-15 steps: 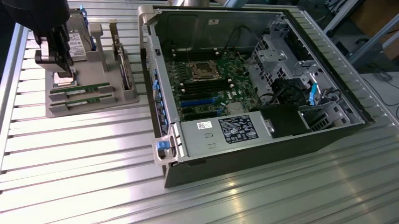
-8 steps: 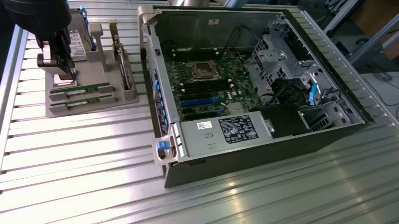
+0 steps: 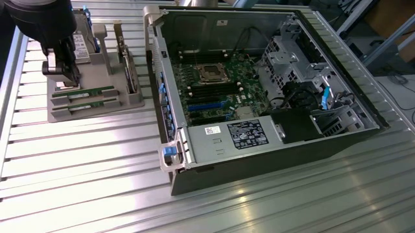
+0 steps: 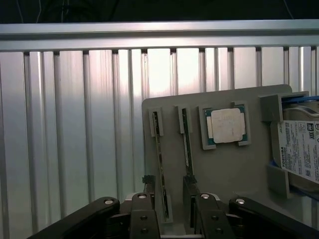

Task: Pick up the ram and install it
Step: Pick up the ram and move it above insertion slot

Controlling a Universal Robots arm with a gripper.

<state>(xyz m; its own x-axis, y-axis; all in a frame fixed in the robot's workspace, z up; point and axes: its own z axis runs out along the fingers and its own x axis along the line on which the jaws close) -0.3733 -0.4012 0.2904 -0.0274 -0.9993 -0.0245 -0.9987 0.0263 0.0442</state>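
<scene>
Finding: the task is at its opening stage.

Position of the end effector: the black two-fingered gripper (image 4: 169, 188) hangs over the grey moulded parts tray (image 4: 224, 169). In the exterior view the tray sits on the ribbed aluminium table (image 3: 97, 170) at nine o'clock from the open black computer case (image 3: 363, 111).

State of the end effector: the fingers are spread, one on each side of a long, thin green circuit-board ram (image 4: 159, 159) that stands on edge in its tray slot. A gap shows on both sides of the stick, so it is judged straddled but not pinched.

Other items: a second green stick (image 4: 187, 142) stands in the neighbouring slot just beside the first. The square silver processor chip (image 4: 227, 125) and a labelled silver hard drive (image 4: 299, 149) sit further along the tray.

Progress: nothing has been lifted. The black memory slots (image 3: 206, 90) on the green motherboard (image 3: 214, 104) appear unoccupied. Grasp, transfer and seating are all outstanding.
</scene>
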